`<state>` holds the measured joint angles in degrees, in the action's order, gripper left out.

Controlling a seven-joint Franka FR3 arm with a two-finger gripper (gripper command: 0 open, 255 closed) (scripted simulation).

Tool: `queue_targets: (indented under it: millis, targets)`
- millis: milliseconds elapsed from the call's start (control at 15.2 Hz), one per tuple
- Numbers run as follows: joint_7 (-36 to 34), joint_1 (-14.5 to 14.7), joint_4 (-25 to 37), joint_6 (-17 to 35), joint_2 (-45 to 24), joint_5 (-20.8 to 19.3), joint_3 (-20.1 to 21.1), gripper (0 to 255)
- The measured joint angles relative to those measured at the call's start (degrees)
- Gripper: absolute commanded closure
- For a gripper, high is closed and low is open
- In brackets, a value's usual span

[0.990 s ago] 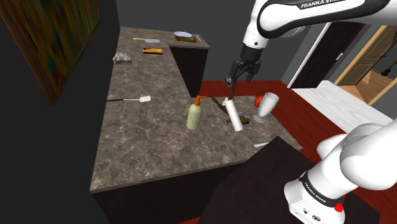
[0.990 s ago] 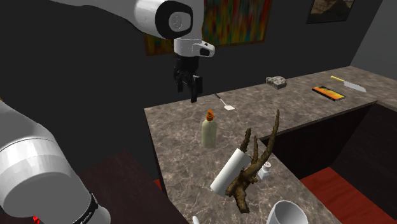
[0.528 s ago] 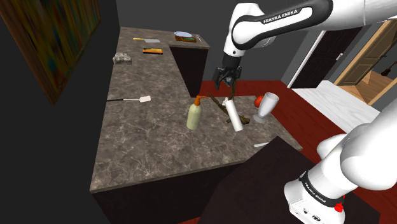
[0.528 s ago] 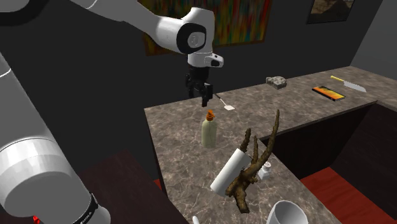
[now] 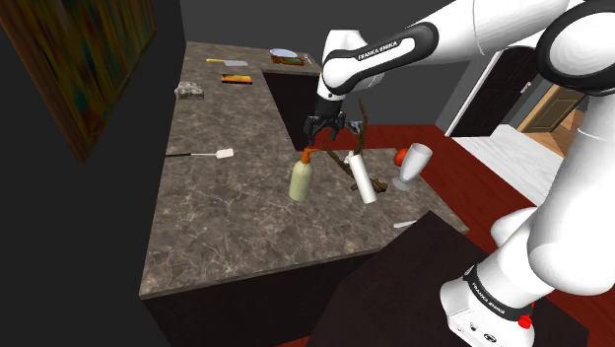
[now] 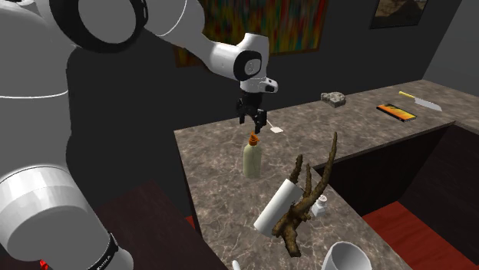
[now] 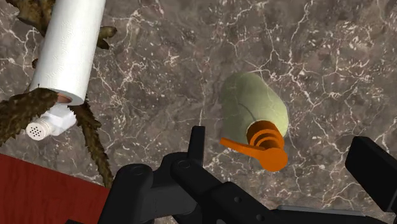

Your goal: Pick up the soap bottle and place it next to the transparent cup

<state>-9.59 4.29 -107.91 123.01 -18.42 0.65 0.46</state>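
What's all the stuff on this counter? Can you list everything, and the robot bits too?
soap bottle: one, pale green with an orange pump, upright mid-counter
roll: one, white, against the branch
branch: one, brown, beside the bottle
shaker: one, small, white, at the roll's end
cup: one, see-through, past the roll near the counter's edge
round thing: one, red, by the cup
spatula: one, white blade, dark handle, on the counter on the shoulder view's left
lump: one, grey, far along the counter
flat box: one, orange and black, near the lump
knife: one, yellow handle, far end
counter: one, dark marbled
arm: one, white
gripper: one, black, open, just above the pump
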Motion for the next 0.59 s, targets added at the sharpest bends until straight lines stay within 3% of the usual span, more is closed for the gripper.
queue_targets:
  millis: [330,594]
  targets:
    - [-0.35,0.61,11.8,-0.34,-11.52,-0.64,0.11,0]
    - [-0.52,0.83,13.16,1.66,-14.91,-0.78,0.14,0]
